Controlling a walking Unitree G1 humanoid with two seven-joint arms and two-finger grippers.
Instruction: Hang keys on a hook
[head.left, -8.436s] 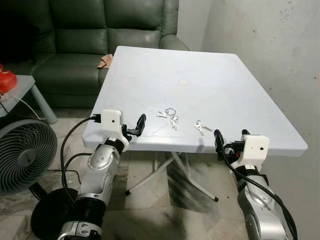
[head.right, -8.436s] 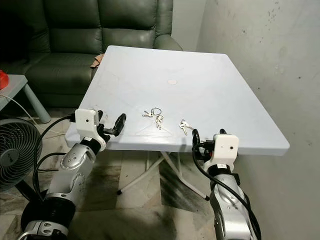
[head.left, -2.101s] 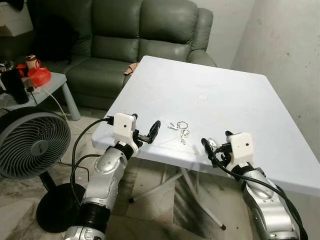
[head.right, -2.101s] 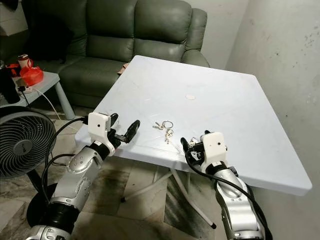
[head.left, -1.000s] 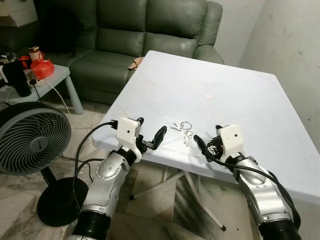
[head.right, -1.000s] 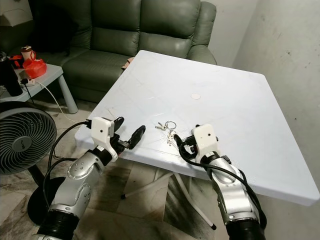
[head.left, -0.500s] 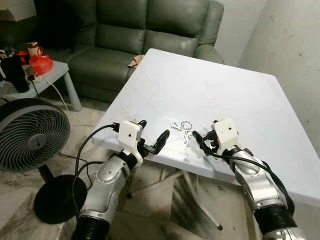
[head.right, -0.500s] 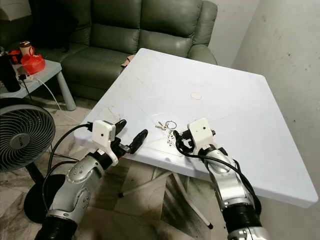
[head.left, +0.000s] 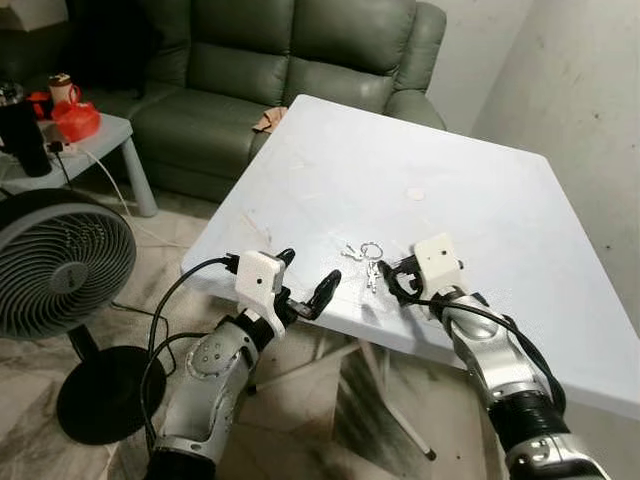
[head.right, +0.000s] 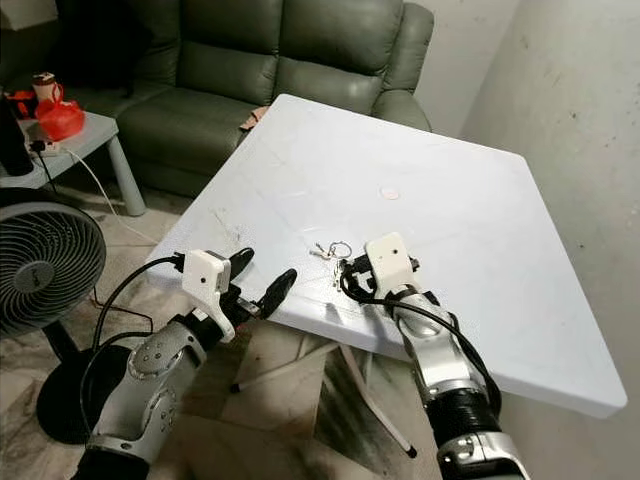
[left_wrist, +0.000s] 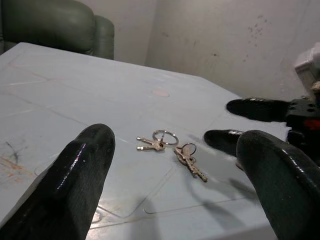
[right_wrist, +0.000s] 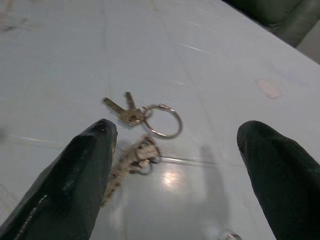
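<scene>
I had the right end effector (head.left: 392, 282) low over the white surface (head.left: 480, 210) with its fingers spread wide and empty, just beside the bunch of keys (head.left: 367, 262) lying flat near the front edge. The left end effector (head.left: 305, 285) hung at that edge, also wide open and holding nothing. I judged this the reach-to-grasp step: next I needed to straddle the keyring (right_wrist: 162, 120) and close.

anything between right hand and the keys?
Nothing: bare table lies between the open right hand and the keys, seen in the right wrist view.
</scene>
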